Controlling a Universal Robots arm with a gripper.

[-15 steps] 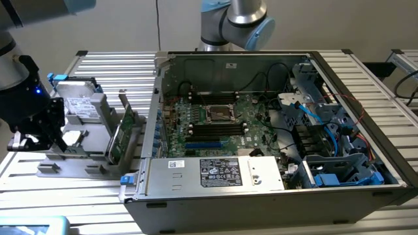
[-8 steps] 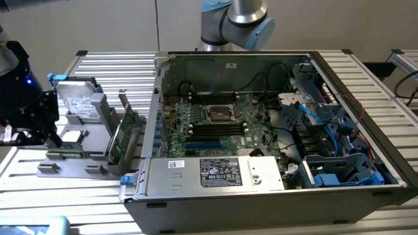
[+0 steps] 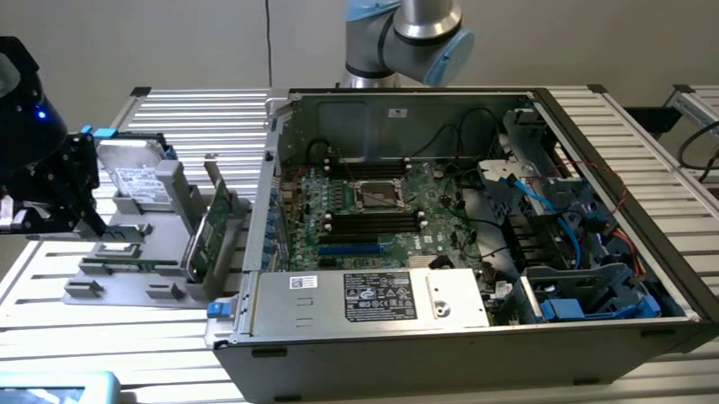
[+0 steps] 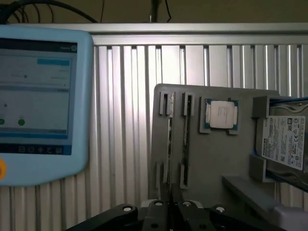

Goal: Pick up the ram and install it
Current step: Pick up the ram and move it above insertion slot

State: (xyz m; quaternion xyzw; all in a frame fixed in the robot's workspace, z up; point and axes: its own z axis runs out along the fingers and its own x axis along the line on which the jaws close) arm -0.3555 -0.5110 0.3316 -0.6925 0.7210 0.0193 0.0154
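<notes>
**Exterior view, then wrist view: carried, not yet seated**

Exterior view. We see the case (image 3: 450, 362) lying open side up on the table (image 3: 202, 109). We judge this turns the motherboard (image 3: 393, 210) and its black slots (image 3: 371, 220) upward for a straight descent. Near the table's edge on the exterior view's left stands a grey holder (image 3: 124, 290). It has a drive (image 3: 135, 181) and a card (image 3: 211, 227) propped on edge, we think so that their flat faces can be gripped. The gripper (image 3: 50, 210) hangs over that end of the table, well apart from the case. What it carries we cannot make out from this side. This view gives us the destination and the gap to it.

Wrist view. This one gives us the grip. The jaws are drawn close on a thin dark edge running out from between them. We take that edge to be the ram (image 4: 169, 159), pinched by its flat faces and seen edge-on, apparently above the holder and clear of it. Held so, its long edge would meet a slot squarely. Beneath it, another stick (image 4: 185, 144) stands in one holder groove, and the groove beside it looks empty. A CPU (image 4: 220, 114) sits in its own pocket, and a pendant (image 4: 38, 106) lies on the table beside the holder.
</notes>
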